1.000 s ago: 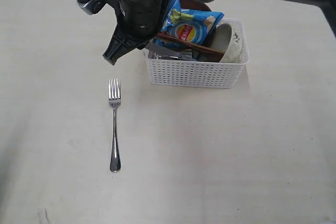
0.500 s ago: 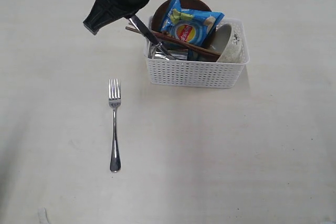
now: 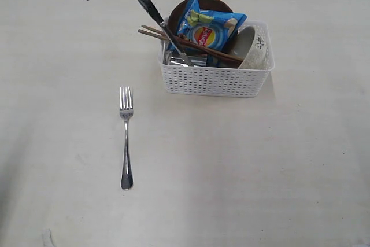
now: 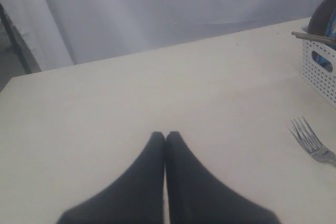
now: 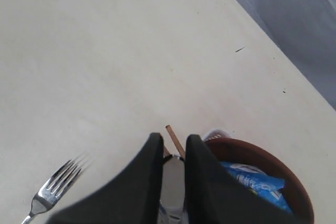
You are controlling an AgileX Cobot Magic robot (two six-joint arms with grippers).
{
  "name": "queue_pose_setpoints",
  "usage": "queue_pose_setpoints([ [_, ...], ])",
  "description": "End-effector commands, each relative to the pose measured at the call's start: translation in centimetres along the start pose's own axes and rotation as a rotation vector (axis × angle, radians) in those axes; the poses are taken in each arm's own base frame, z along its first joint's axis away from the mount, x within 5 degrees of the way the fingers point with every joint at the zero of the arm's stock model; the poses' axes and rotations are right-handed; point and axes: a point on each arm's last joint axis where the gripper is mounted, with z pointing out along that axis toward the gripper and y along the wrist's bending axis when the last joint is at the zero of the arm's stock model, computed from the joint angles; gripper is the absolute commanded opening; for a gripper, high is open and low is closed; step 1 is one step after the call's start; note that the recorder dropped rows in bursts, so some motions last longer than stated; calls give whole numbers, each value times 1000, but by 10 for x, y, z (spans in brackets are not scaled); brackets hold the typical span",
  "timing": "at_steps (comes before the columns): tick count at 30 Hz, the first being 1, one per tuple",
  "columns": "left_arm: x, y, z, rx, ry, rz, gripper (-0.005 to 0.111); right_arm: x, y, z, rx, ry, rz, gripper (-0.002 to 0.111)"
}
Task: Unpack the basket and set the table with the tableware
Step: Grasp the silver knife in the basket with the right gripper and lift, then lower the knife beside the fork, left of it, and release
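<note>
The pale cream surface (image 3: 260, 172) carries a white lattice basket (image 3: 217, 80) toward its far side. In the basket a reddish-brown plate (image 5: 252, 153) stands at the back. A blue chip bag (image 3: 209, 30) is in front of it, and a grey-green bowl (image 3: 254, 47) is tipped on edge at the right end. Brown chopsticks (image 3: 191, 43) lie across the top, their ends poking out past the left rim.

The right tool (image 5: 169, 146) hangs above the basket's left end, its jaws pinched on the handle of a steel knife (image 3: 155, 14). The knife slants down with its blade tip inside the basket; whether the tip touches anything there is hard to tell. The left tool (image 4: 166, 139) hovers low over the surface, jaws pressed together, holding nothing.

A steel fork (image 3: 126, 137) lies alone on the surface, in front and to the left of the basket.
</note>
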Motion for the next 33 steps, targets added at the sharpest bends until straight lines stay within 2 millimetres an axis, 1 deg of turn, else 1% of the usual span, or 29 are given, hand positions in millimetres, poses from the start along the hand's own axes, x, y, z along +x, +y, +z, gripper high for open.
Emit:
queue_pose_setpoints([
  [1, 0, 0, 0, -1, -8, -18, 0, -7, -2, -15, -1, -22, 17, 0],
  [9, 0, 0, 0, -1, -8, -18, 0, -21, 6, -32, -19, -88, 16, 0],
  [15, 0, 0, 0, -1, -8, -18, 0, -27, 11, -41, -27, -117, 19, 0],
  [22, 0, 0, 0, -1, -8, -18, 0, -36, 26, -56, -58, -166, 12, 0],
  [26, 0, 0, 0, -1, -8, -18, 0, -37, 32, -62, -79, -160, 51, 0],
  [29, 0, 0, 0, -1, -8, -18, 0, -34, 41, -63, -146, -124, 94, 0],
  [33, 0, 0, 0, -1, -8, -18, 0, -32, 53, -65, -289, -93, 166, 0],
])
